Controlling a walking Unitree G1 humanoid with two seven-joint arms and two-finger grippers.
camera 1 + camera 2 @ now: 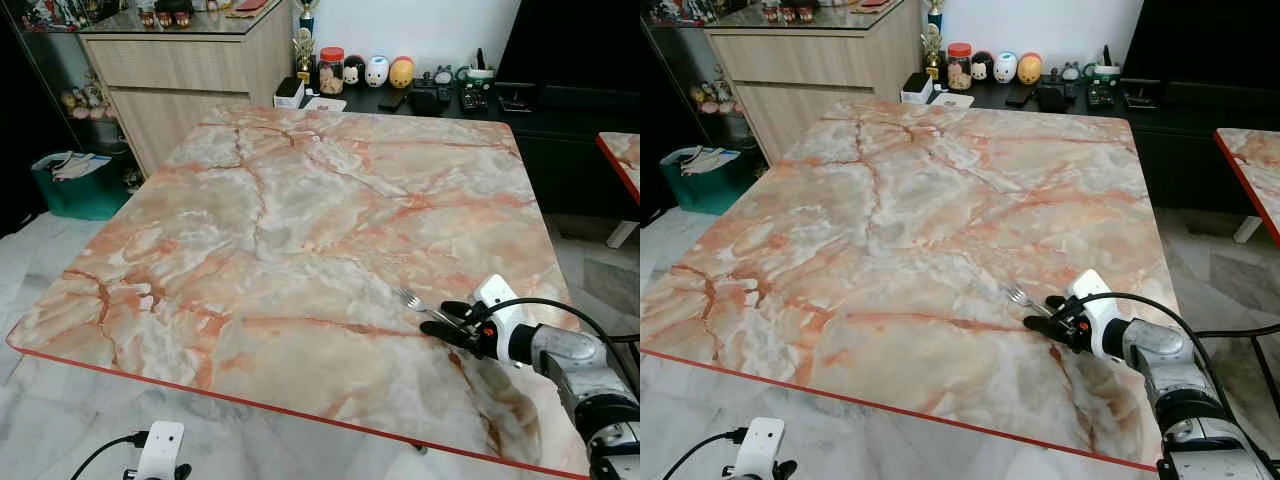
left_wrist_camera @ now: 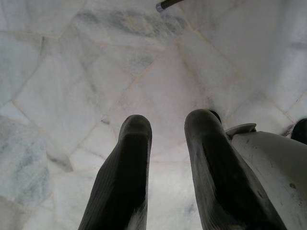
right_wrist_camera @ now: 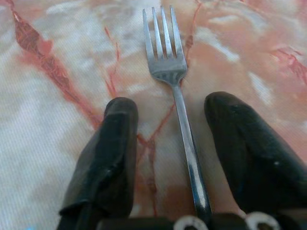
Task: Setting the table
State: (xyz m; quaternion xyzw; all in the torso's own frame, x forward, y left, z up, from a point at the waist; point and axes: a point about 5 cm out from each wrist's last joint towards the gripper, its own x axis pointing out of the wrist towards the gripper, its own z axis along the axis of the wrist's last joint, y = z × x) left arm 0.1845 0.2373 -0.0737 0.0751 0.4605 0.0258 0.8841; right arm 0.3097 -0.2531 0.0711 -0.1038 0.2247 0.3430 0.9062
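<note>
You are looking at a home dining area: a marble-patterned table [image 1: 300, 230] with a red edge fills the frame's centre over a pale marble-tile floor [image 1: 30, 250]. At upper left stands a wooden cabinet [image 1: 180, 75]. Along the top, a dark sideboard [image 1: 440, 100] carries figurines [image 1: 377, 71], a jar [image 1: 331, 70] and a trophy [image 1: 303, 50].

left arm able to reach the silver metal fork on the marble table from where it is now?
Probably not as it stands. The left gripper hangs open below the table edge, over the white floor tiles, while the silver metal fork lies near the far right side of the pink marble table, between the right gripper's open fingers.
</note>
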